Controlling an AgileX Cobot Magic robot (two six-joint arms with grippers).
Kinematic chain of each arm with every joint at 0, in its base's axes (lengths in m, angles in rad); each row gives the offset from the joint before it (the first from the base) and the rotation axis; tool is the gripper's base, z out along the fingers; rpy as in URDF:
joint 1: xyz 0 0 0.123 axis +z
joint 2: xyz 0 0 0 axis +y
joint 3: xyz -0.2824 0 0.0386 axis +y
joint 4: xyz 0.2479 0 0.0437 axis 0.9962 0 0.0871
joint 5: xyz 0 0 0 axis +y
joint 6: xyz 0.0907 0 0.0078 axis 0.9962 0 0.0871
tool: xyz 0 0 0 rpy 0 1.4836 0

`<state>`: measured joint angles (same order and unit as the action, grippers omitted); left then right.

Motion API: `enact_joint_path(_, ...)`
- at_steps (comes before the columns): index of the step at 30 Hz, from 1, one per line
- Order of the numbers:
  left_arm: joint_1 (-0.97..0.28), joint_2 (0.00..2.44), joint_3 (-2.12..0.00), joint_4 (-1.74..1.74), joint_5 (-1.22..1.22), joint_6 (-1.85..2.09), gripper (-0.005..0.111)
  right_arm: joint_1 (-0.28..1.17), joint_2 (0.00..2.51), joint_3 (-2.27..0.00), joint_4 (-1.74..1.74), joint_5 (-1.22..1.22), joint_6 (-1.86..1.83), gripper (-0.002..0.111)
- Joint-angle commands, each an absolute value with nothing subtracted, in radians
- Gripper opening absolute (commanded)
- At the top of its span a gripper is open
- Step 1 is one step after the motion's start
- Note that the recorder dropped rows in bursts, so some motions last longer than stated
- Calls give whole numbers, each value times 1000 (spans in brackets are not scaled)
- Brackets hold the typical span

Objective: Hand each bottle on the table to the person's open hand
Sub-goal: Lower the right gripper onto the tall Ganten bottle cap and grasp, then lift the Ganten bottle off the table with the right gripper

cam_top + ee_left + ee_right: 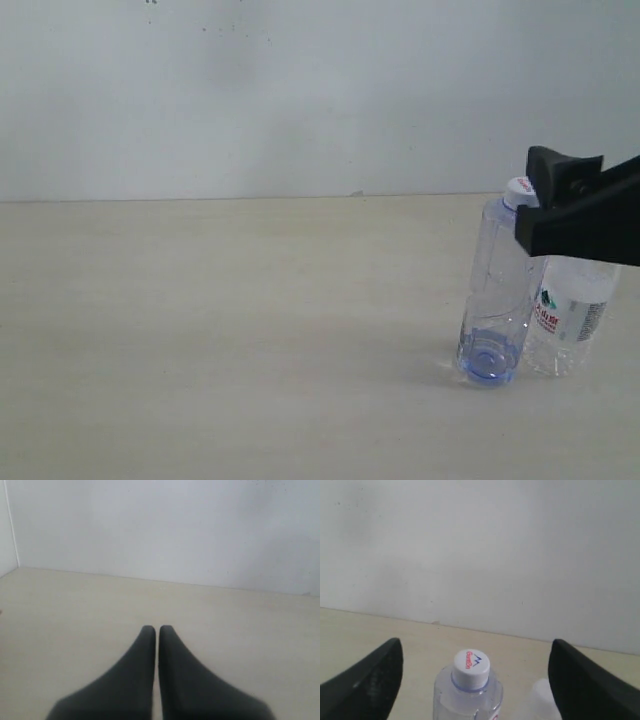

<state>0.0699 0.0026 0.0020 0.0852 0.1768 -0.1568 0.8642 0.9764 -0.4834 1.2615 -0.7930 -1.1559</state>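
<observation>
The tall clear bluish bottle [495, 300] with a white cap stands upright on the pale wood-grain table [250, 330] at the right. The shorter white-labelled bottle [565, 318] stands right beside it, its top hidden behind my right gripper [545, 205]. In the right wrist view that gripper [476, 649] is open, its fingers wide apart on either side of the tall bottle's cap [470, 669], and the shorter bottle's blurred cap [538, 692] sits near one finger. My left gripper [158, 628] is shut and empty over bare table. The tea bottle and the person's hand are out of view.
A plain white wall [300, 90] runs along the table's far edge. The right arm enters from the right edge of the exterior view. Bare table surface stretches left of the bottles.
</observation>
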Motion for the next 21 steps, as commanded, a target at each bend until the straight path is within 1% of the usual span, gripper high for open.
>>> enact_joint_path(1,73,0,0,86,179,-161,4,774,1102,-481,1119,-736,-1004,75)
enact_joint_path(5,73,0,0,86,179,-161,4,638,1162,-495,928,-661,-753,75)
enact_joint_path(9,73,0,0,86,179,-161,4,602,1160,-515,853,-660,-730,75)
enact_joint_path(12,73,0,0,86,179,-161,4,579,1177,-537,743,-577,-718,75)
enact_joint_path(15,73,0,0,86,179,-161,4,529,1224,-567,729,-559,-712,75)
enact_joint_path(18,73,0,0,86,179,-161,4,479,1272,-578,648,-501,-631,75)
enact_joint_path(21,73,0,0,86,179,-161,4,475,1289,-582,532,-502,-530,75)
